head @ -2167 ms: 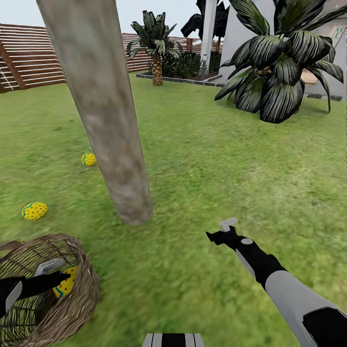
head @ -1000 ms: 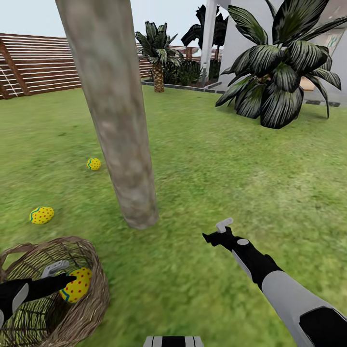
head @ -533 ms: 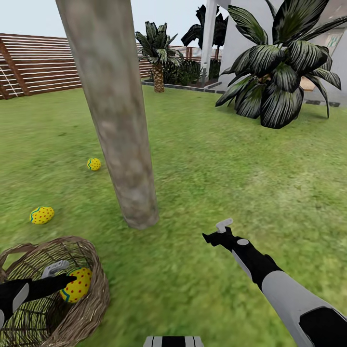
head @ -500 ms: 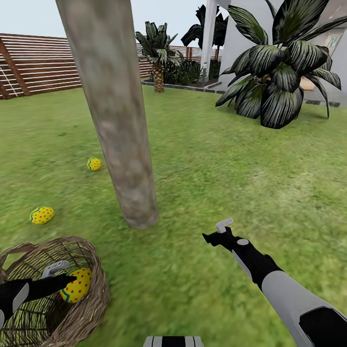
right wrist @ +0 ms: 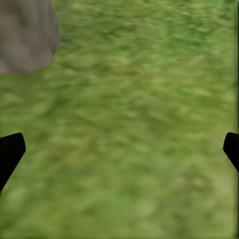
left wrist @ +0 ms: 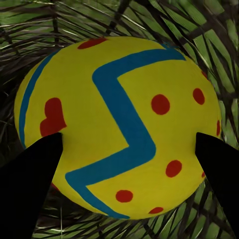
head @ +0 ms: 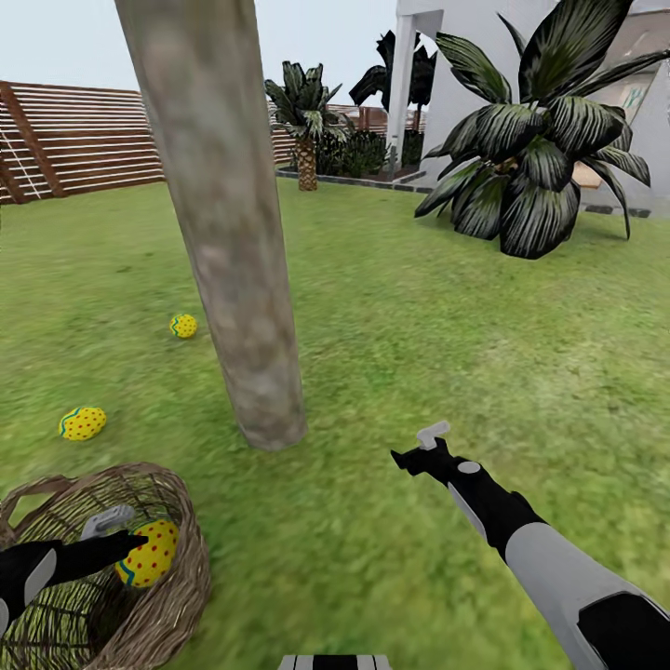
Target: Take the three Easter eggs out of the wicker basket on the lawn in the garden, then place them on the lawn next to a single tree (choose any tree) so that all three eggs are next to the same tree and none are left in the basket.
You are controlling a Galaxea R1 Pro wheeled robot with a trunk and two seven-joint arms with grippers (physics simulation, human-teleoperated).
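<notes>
The left gripper (head: 126, 538) is down in the wicker basket (head: 177, 596), at the bottom left of the head view. Its fingers (left wrist: 30, 184) are closed on an Easter egg (left wrist: 119, 124), one finger on each side. This egg is yellow w/ red dots & a blue zigzag band. It sits inside the basket, near the rim on the tree's side.

Two more eggs lie on the lawn (head: 447, 326). One egg (head: 83, 422) is just past the basket, on the grass. The other egg (head: 183, 326) is farther off, just beside the tree (head: 233, 261) trunk. Both are out of the basket & apart from each other.

The tree trunk is thick & grey-brown. It stands btwn the eggs & the right arm.

The right gripper (head: 423, 448) hangs over bare grass, near the foot of the tree. Its fingers (right wrist: 10, 152) are spread wide w/ nothing btwn them.

Far back there's a brown wooden fence (head: 84, 140), a big dark leafy plant (head: 530, 158) & a white house (head: 465, 65).
</notes>
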